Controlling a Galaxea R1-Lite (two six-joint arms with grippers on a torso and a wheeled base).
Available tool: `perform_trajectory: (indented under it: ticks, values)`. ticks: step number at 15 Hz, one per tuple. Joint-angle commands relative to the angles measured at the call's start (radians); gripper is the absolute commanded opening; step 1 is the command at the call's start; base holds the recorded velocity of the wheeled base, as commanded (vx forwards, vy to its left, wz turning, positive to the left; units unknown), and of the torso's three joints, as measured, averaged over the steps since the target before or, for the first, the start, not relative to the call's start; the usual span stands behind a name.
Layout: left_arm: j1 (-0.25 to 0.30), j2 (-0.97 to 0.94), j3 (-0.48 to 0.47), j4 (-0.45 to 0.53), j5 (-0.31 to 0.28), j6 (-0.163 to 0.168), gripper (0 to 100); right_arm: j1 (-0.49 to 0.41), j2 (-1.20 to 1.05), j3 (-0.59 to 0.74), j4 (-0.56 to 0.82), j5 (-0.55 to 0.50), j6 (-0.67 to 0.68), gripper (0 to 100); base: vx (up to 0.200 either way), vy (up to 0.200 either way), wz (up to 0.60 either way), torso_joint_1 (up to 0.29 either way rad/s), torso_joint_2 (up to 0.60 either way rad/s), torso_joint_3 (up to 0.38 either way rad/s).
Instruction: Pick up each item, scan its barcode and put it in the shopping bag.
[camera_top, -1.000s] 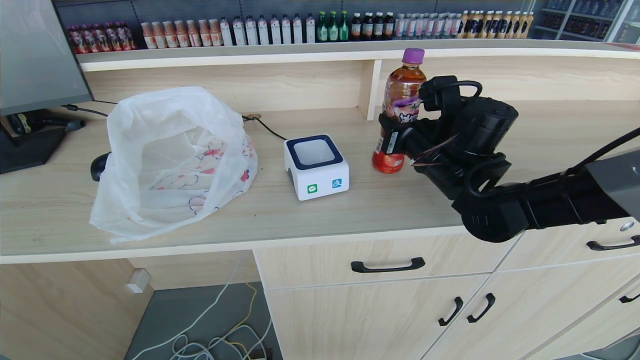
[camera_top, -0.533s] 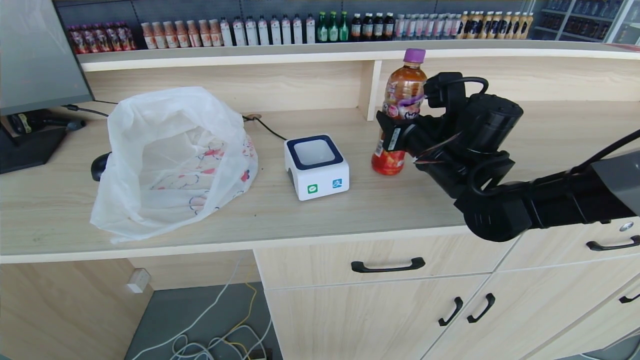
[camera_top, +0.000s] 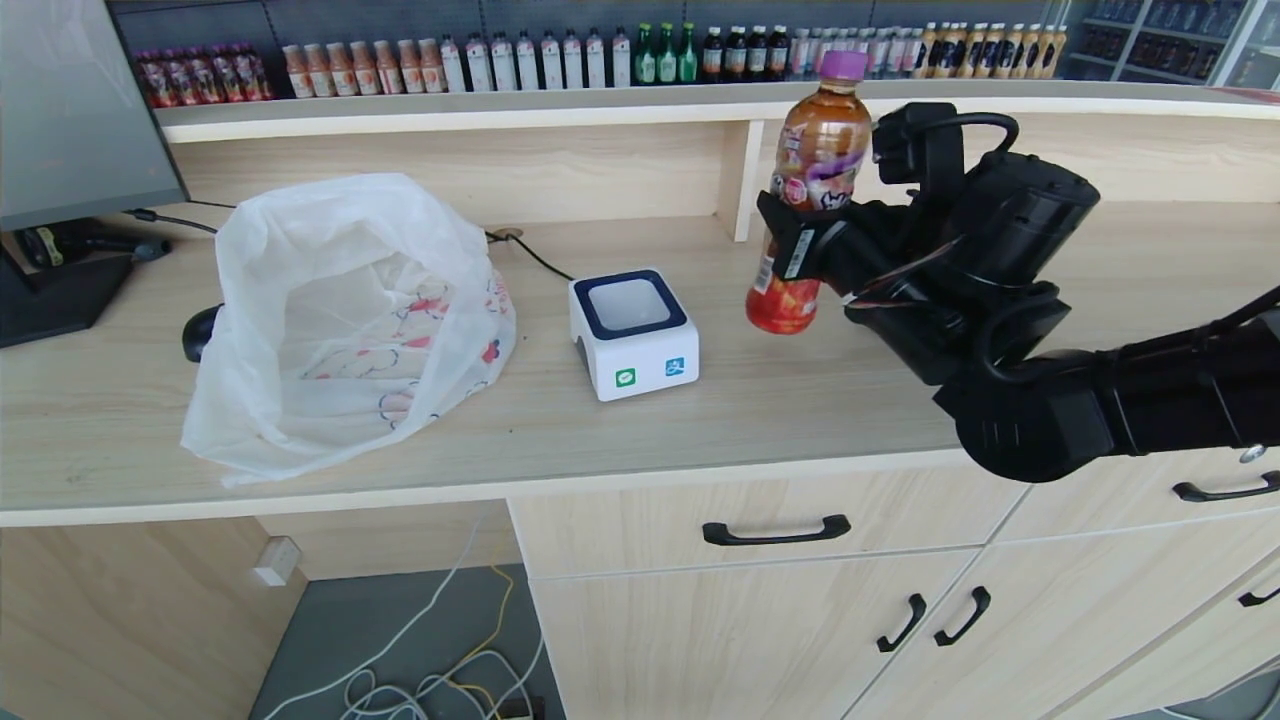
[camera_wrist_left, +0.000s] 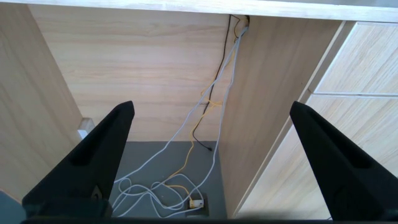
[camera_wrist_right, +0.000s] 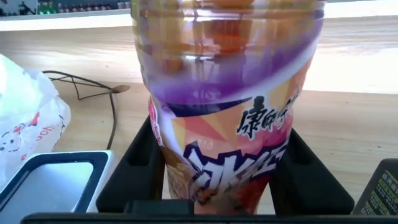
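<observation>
A tea bottle (camera_top: 808, 190) with a purple cap and orange-purple label hangs upright above the counter, right of the scanner. My right gripper (camera_top: 800, 255) is shut on its middle; in the right wrist view the bottle (camera_wrist_right: 230, 106) sits between the black fingers (camera_wrist_right: 134, 168). The white barcode scanner (camera_top: 632, 332) with a dark-rimmed window stands mid-counter, its corner (camera_wrist_right: 50, 180) also in the right wrist view. A translucent shopping bag (camera_top: 340, 310) with a red print lies open on the counter's left. My left gripper (camera_wrist_left: 211, 168) is open below the counter, facing cables on the floor.
A wooden counter (camera_top: 700, 410) with drawers below and a raised back shelf (camera_top: 600, 100) lined with several drink bottles. A monitor (camera_top: 70, 110) and a black mouse (camera_top: 198, 330) stand at the far left. A cable (camera_top: 530, 255) runs behind the scanner.
My right gripper has lifted the bottle off the counter and raised it, shifting slightly right. The bag and scanner have stayed put.
</observation>
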Motion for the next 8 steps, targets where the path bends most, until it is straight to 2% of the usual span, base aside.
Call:
perform_trajectory:
  ticks: [1, 8]
  values:
    - [0.0, 0.0, 0.0, 0.0, 0.0, 0.0, 100, 0.021, -0.147, 0.089, 0.0, -0.002, -0.024, 0, 0.0, 0.0, 0.0, 0.0, 0.0, 0.0]
    - [0.0, 0.0, 0.0, 0.0, 0.0, 0.0, 100, 0.078, -0.513, 0.479, 0.005, -0.009, -0.07, 0, 0.0, 0.0, 0.0, 0.0, 0.0, 0.0]
